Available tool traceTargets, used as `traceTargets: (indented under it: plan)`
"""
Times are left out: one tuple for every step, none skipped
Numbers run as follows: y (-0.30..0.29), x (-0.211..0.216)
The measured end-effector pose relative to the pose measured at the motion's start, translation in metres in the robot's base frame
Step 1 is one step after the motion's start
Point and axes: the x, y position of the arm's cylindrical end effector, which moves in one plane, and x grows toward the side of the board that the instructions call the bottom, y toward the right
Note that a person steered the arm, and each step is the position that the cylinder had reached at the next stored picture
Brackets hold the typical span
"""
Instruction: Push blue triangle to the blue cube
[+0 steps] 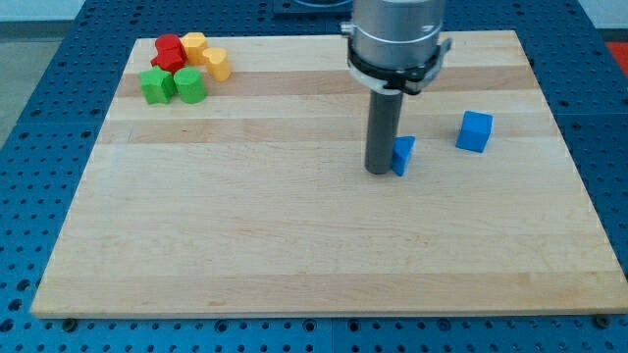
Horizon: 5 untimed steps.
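Note:
The blue triangle [403, 155] lies on the wooden board right of the middle. The blue cube [474, 130] stands apart from it, further to the view's right and slightly higher. My tip [379, 171] rests on the board directly at the triangle's left side, touching or nearly touching it. The rod partly hides the triangle's left edge.
A cluster of blocks sits at the board's top left: two red blocks [169, 52], two yellow blocks [194, 45] [216, 64] and two green blocks [155, 85] [190, 85]. The wooden board [245, 216] lies on a blue perforated table.

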Motion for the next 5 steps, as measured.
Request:
traceTargets:
  plan:
    - [0.024,0.0]
    - [0.048,0.0]
    - [0.066,-0.009]
    - [0.079,-0.018]
    - [0.081,-0.02]
